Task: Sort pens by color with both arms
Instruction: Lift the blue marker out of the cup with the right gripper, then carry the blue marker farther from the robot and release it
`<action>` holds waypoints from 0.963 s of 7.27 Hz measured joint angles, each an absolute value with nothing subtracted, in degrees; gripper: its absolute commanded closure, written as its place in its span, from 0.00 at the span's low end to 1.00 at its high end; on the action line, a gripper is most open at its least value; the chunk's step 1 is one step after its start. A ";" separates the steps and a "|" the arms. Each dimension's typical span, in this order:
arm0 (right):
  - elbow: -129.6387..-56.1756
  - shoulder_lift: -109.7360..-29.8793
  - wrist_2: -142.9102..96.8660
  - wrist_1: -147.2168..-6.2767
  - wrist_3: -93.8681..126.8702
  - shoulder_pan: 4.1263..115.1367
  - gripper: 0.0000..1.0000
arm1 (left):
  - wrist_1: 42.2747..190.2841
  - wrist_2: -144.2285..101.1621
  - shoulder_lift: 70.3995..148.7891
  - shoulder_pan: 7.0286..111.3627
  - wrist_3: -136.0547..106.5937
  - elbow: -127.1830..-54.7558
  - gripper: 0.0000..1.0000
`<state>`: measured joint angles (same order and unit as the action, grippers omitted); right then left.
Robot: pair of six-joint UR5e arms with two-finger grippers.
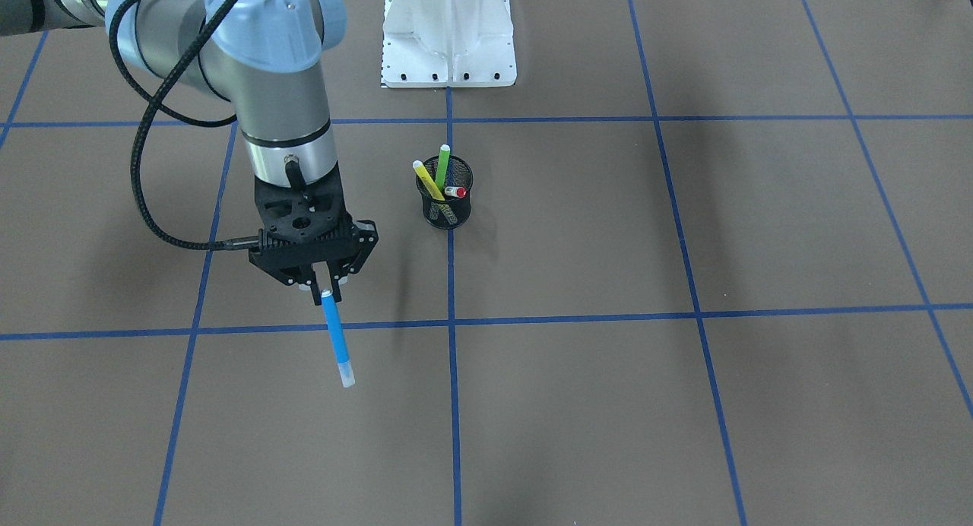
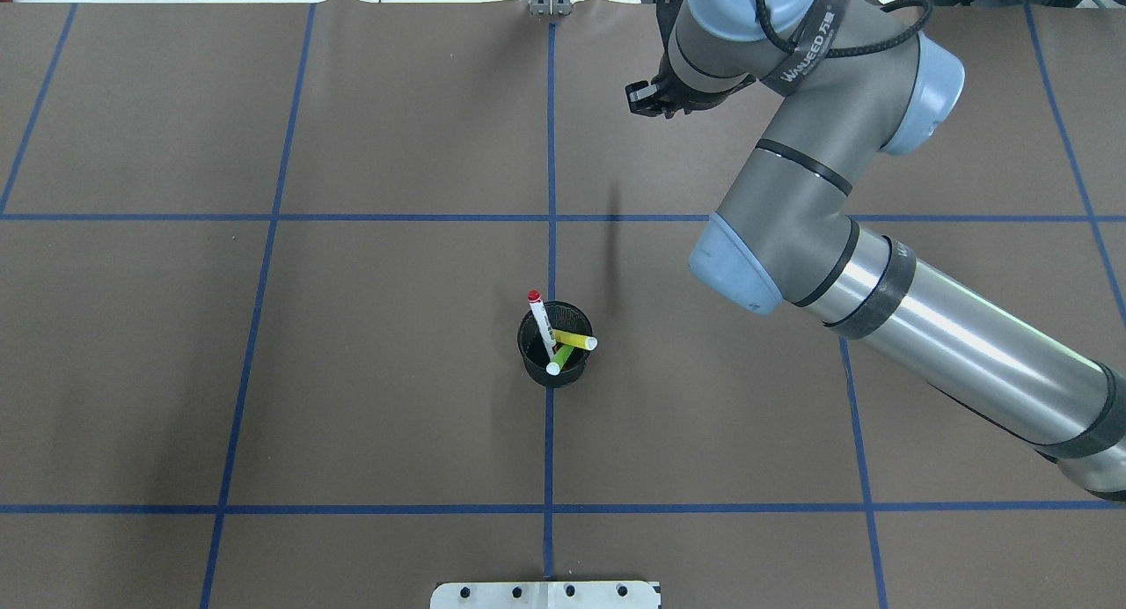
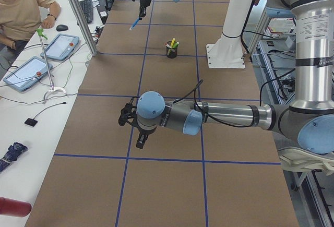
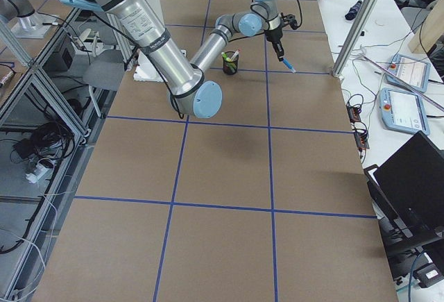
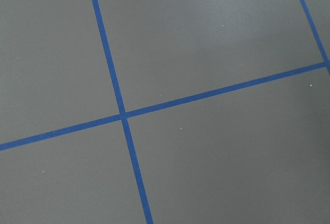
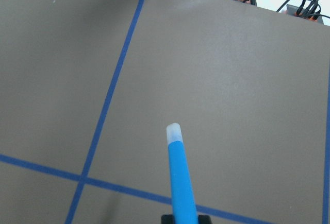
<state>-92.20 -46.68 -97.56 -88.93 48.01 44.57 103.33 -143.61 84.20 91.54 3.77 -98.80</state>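
Brown tabletop (image 1: 684,435) w/ a grid of blue tape lines (image 1: 451,404); white mounting base (image 1: 448,47) sits at the robot-side edge, approx. mid-length.

Black mesh cup (image 1: 448,210) stands upright near the tabletop's ctr, on the middle tape line. 3 pens in it, all leaning, tops sticking out over the rim: yellow pen (image 1: 427,180), green pen (image 1: 442,165) & a thin white pen (image 1: 454,192) w/ a red cap at its top end.

Right arm (image 1: 281,108) reaches across toward the operators' edge, on the robot's right half, well apart from the cup. Right pincer (image 1: 325,286) points down, narrow, clamped on the top end of the blue pen (image 1: 337,340). Pen hangs below the fingers, slightly tilted, pale end lowest; tip looks clear of the surface. Right wrist view: pen runs straight out from btwn the fingers, brown surface & tape behind it.

Left arm (image 3: 224,115) stretches out low over the end of the tabletop on the robot's left, far from the cup. Left pincer (image 3: 141,141) points down; seen only from the side, so can't tell if wide or narrow. Left wrist view: just surface & 3 tape lines, one crossing the other two.
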 measured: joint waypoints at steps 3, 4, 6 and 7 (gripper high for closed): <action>-83.14 -49.82 -88.08 -74.57 61.80 44.61 1.00 | 103.44 -143.61 84.20 91.50 3.78 -98.79 0.00; -82.37 -52.11 -84.62 -70.90 65.15 44.55 1.00 | 103.82 -143.61 84.18 91.49 3.74 -98.76 0.00; -82.04 -57.02 -78.48 -64.20 69.48 43.29 1.00 | 104.54 -143.61 84.12 91.33 3.62 -98.71 0.00; -81.99 -59.25 -75.35 -61.52 71.07 41.67 1.00 | 104.65 -143.61 84.12 91.19 3.61 -98.71 0.00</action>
